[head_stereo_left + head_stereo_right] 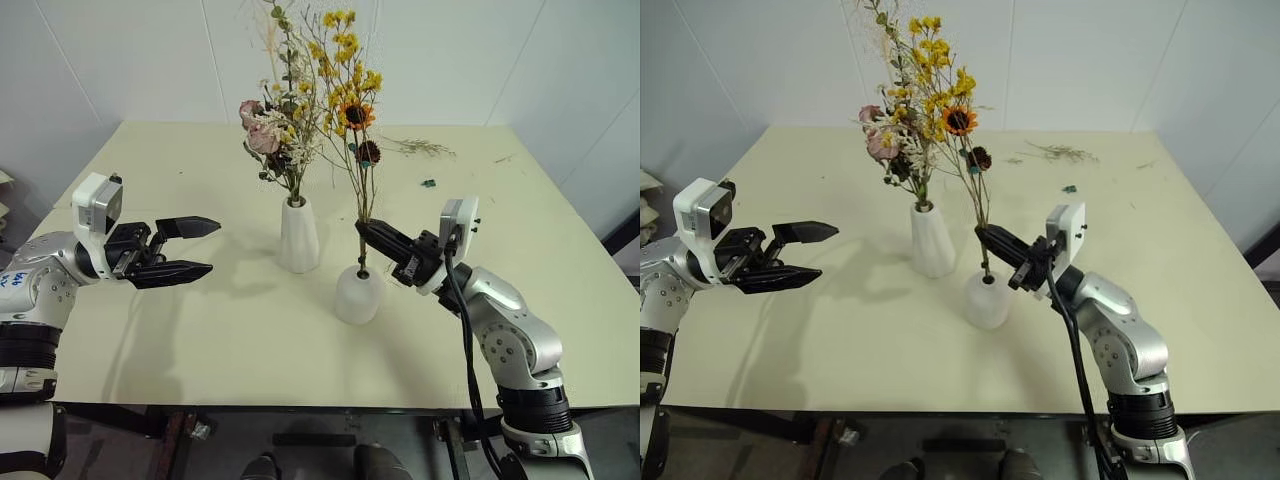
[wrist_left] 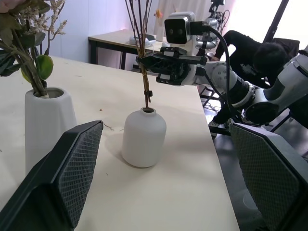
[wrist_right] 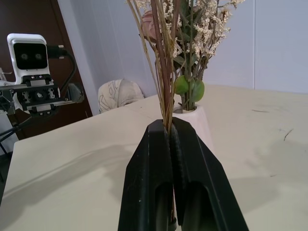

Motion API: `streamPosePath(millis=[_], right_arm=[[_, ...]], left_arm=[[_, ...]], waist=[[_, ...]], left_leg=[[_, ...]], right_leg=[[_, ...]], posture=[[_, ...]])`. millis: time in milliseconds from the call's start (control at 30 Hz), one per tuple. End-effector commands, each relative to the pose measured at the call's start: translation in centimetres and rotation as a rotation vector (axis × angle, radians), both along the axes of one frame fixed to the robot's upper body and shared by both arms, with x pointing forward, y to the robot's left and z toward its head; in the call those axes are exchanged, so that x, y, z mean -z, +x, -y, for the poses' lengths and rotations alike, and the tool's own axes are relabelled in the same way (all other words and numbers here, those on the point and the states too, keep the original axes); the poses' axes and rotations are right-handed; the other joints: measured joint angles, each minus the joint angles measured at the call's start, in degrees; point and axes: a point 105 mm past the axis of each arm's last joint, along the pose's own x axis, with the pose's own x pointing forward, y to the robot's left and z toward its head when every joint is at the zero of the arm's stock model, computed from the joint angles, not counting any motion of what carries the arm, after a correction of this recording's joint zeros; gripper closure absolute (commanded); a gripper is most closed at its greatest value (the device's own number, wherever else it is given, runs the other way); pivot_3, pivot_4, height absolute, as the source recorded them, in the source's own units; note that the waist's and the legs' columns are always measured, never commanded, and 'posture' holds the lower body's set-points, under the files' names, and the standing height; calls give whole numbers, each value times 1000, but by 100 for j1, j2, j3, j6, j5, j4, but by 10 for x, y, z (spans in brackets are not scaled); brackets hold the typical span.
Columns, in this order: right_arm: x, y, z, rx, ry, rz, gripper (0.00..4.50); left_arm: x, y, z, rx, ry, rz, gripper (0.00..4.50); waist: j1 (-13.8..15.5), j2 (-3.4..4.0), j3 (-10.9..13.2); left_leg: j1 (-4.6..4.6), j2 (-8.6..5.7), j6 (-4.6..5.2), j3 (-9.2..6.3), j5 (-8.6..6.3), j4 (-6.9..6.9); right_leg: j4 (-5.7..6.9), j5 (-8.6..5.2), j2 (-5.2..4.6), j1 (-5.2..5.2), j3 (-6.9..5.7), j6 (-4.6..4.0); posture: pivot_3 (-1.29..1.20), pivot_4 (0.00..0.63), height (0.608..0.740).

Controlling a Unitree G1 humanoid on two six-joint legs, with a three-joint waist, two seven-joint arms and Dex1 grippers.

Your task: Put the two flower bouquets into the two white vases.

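The tall white cone vase stands mid-table and holds the pink rose bouquet. To its right stands the short round white vase, with the stems of the thin yellow-orange bouquet reaching down into its neck. My right gripper is shut on those stems just above the neck; the right wrist view shows the stems pinched between the closed fingers. My left gripper hangs open at the left, level, pointing toward the vases and empty.
Loose dried twig scraps and a small green bit lie at the table's back right. The table's front edge runs below both arms. A person in dark clothes and another table show beyond the table.
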Motion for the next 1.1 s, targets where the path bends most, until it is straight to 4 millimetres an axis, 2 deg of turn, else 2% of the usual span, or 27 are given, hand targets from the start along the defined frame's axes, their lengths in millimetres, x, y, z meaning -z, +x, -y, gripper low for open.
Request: streamPosePath(millis=[33, 633, 1100], right_arm=[[-9, -4, -2, -15, 11, 51, 4477], [1, -3, 4, 12, 5, 26, 4477], [17, -1, 5, 26, -1, -19, 4477]], left_arm=[[-12, -17, -3, 108, 11, 63, 0], [-11, -16, 0, 115, 4, 64, 0], [-11, -16, 0, 116, 3, 63, 0]], waist=[[3, 0, 0], [4, 0, 0], [3, 0, 0]], left_leg=[[0, 0, 0, 0, 0, 0], [0, 0, 0, 0, 0, 0], [0, 0, 0, 0, 0, 0]], right_leg=[[0, 0, 0, 0, 0, 0], [-2, 0, 0, 0, 0, 0], [-4, 0, 0, 0, 0, 0]], posture=[[0, 150, 740], [0, 150, 740], [0, 150, 740]])
